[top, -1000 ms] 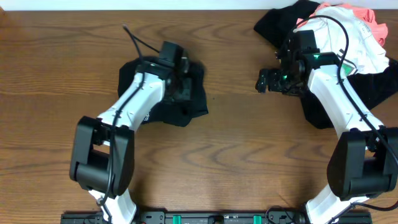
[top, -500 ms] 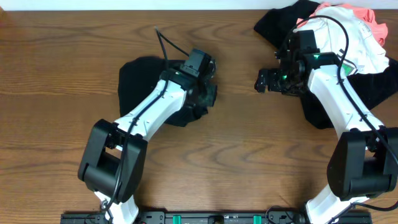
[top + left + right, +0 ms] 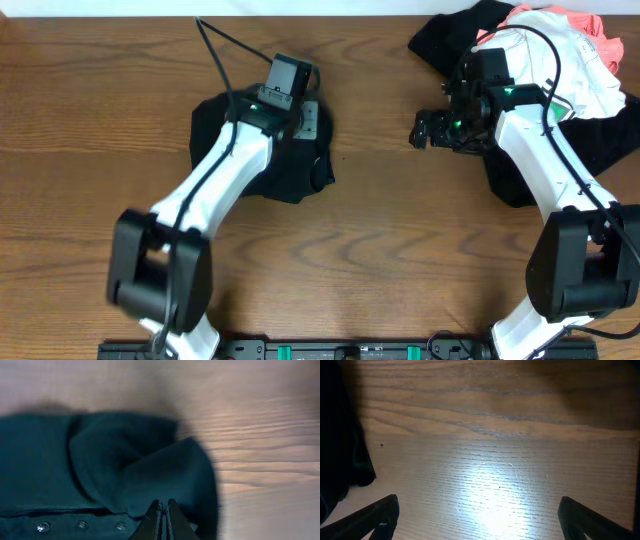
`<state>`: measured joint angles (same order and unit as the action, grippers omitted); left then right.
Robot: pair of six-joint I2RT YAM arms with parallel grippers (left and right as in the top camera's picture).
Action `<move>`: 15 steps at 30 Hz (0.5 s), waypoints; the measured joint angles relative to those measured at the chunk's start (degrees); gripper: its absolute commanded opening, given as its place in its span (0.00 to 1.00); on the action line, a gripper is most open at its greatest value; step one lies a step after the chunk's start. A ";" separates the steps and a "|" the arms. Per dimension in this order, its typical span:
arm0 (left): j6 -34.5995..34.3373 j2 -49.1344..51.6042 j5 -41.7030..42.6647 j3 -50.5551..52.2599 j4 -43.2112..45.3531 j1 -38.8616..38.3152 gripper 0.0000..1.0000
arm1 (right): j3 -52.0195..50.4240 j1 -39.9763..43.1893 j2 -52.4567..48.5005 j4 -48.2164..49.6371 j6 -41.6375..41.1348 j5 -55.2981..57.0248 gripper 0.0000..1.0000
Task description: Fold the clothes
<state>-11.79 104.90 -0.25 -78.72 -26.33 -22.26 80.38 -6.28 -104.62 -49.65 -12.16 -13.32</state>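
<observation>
Movement is all on the left side: half a second ago the left arm had swung toward the right of the overhead frame and the crumpled black fabric shirt point(image 3: 207, 130) bulged out with it. Now the arm has come back toward upper centre and the shirt's right edge has drawn in again, so the cloth lies bunched just left of centre on the wooden tabletop point(image 3: 380, 230). The left pincer point(image 3: 164, 509) is clenched, its tips meeting against a raised fold of the dark cloth. A row of small round buttons point(image 3: 80, 524) lies just to the lower left in the wrist view. That view is blurred, and I cannot tell whether a pinch of fabric is trapped between the tips. The shirt looks no flatter than a second ago. I judge that the fold proper has not begun and this is still tugging the garment about to find an edge. The right pincer point(image 3: 480, 512) has not stirred over the same second. It hangs released, jaws spread wide over bare wood at right of centre, with nothing between them. Behind it, in the upper right corner, the heap of black, white and coral-pink garments point(image 3: 585, 55) waits untouched, well apart from the shirt being worked.
</observation>
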 measured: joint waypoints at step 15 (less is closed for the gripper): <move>-0.96 12.44 11.47 0.52 11.74 0.70 0.06 | 0.02 0.00 0.00 0.85 -0.02 0.00 0.99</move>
<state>-12.75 117.34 11.22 -78.19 -14.59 -21.56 80.40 -6.28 -104.62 -48.80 -12.19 -13.32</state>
